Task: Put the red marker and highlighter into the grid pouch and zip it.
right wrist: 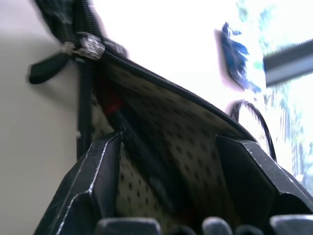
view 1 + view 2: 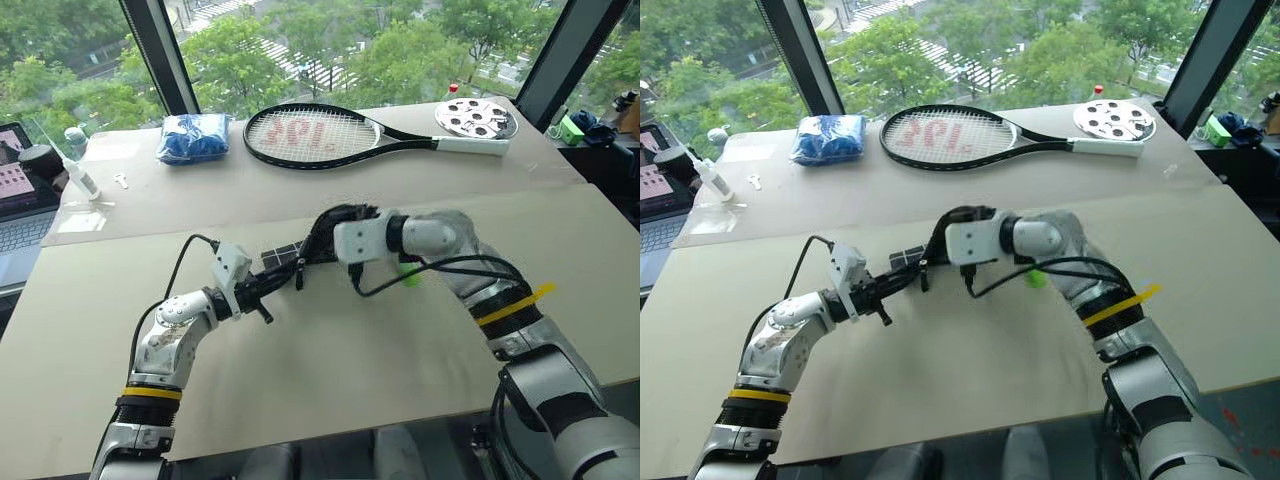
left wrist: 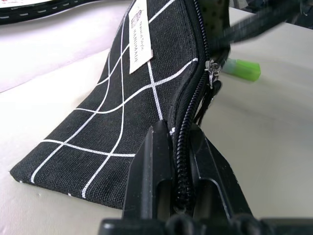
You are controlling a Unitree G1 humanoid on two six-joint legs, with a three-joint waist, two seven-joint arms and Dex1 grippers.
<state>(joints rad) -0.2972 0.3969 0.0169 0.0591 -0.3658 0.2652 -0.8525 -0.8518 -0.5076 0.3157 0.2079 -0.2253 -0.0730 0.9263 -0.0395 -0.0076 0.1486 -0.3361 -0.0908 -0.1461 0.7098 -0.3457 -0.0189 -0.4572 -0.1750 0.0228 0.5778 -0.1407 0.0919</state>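
Observation:
The grid pouch [image 3: 122,122], black with white lines and a white label, lies mid-table, its mouth held agape. My left gripper [image 3: 177,132] is shut on the pouch's zipper edge near its closed end. The zipper pull [image 3: 211,81] sits partway along. My right gripper [image 1: 168,139] is at the pouch's mouth, open, with the dotted lining between its fingers. The red marker [image 1: 111,104] lies inside the pouch, red end and dark body showing. The light-green highlighter [image 2: 410,272] lies on the table just beyond the right forearm, outside the pouch.
A tennis racket [image 2: 320,135] lies across the far table, with a blue bundle [image 2: 193,137] to its left and a round white disc [image 2: 475,118] at its handle. A laptop [image 2: 15,190] and a small bottle [image 2: 80,178] stand far left.

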